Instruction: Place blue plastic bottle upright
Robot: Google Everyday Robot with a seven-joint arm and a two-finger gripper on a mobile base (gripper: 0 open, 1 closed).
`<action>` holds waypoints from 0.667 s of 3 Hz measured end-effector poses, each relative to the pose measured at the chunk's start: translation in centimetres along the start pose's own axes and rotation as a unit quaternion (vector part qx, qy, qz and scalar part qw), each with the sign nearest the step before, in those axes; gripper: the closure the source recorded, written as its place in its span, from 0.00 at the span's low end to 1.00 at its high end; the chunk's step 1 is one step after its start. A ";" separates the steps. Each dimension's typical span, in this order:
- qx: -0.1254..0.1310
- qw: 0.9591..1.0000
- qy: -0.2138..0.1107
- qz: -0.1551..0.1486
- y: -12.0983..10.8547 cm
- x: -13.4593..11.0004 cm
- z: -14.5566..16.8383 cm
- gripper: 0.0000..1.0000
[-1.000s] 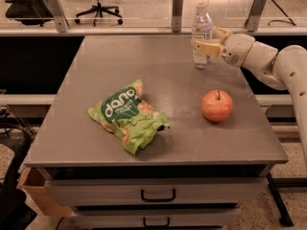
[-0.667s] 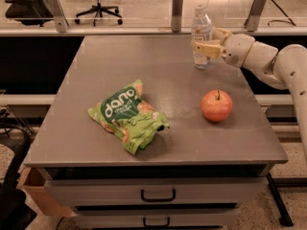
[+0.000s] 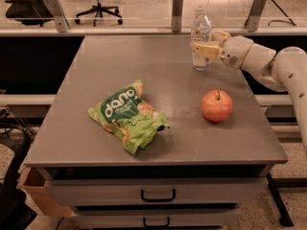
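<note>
- The blue plastic bottle (image 3: 201, 27) stands up straight on the gray table (image 3: 96, 71) — far back, on the right.
- The gripper (image 3: 202, 42) pinches its middle, jaws pressed on it.
- The apple (image 3: 216, 106) sits nearer.

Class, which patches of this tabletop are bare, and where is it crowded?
Bare: the far-left corner of the table, behind the chip bag, and the front strip between it and the apple. Crowded: far right, where the gripper clasps the blue plastic bottle.
</note>
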State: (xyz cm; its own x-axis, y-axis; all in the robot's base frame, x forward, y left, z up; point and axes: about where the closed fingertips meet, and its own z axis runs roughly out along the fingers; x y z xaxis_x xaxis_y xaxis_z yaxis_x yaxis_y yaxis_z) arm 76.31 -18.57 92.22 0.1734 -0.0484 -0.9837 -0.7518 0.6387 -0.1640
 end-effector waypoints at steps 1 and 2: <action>0.011 0.999 0.016 0.036 -0.1 0.9 0.0 1.00; 0.011 0.999 0.016 0.036 -0.2 0.6 0.1 1.00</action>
State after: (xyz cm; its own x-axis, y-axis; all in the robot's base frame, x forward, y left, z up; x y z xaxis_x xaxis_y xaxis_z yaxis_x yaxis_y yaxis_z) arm 76.57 -18.66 91.62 0.0987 -0.0249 -0.9948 -0.7479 0.6576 -0.0907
